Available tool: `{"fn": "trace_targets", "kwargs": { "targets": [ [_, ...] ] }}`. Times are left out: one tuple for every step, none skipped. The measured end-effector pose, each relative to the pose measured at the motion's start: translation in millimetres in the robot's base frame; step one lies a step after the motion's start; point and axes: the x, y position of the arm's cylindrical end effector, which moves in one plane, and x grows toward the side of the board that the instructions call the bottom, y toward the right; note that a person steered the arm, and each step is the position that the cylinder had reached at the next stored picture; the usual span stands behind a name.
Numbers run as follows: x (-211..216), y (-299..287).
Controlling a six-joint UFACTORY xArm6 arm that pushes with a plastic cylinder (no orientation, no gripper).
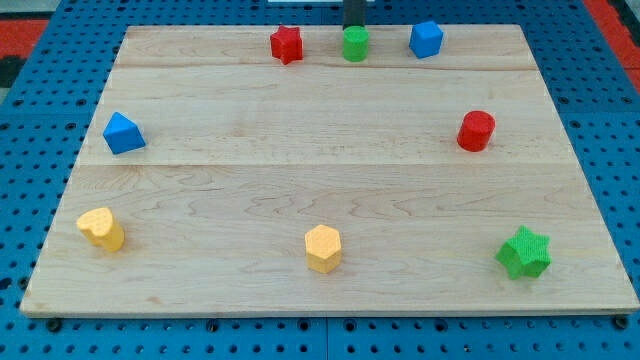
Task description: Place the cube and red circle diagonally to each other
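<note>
The blue cube (426,39) sits near the board's top edge, right of centre. The red circle (476,131), a short red cylinder, stands at the view's right, below and to the right of the cube. My rod comes down at the view's top centre, and my tip (354,27) is just behind the green cylinder (355,44), which hides its very end. The tip is left of the blue cube and well away from the red circle.
A red star (286,44) sits left of the green cylinder. A blue triangular block (123,133) is at the left. A yellow heart (102,228), a yellow hexagon (323,248) and a green star (524,253) lie along the bottom. The wooden board (320,180) rests on blue pegboard.
</note>
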Motion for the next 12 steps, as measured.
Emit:
{"fn": "trace_targets", "kwargs": {
  "targets": [
    [0,41],
    [20,100],
    [55,121],
    [75,133],
    [75,141],
    [113,111],
    [142,201],
    [177,213],
    [187,103],
    [140,45],
    [145,55],
    [186,147]
  ]
}}
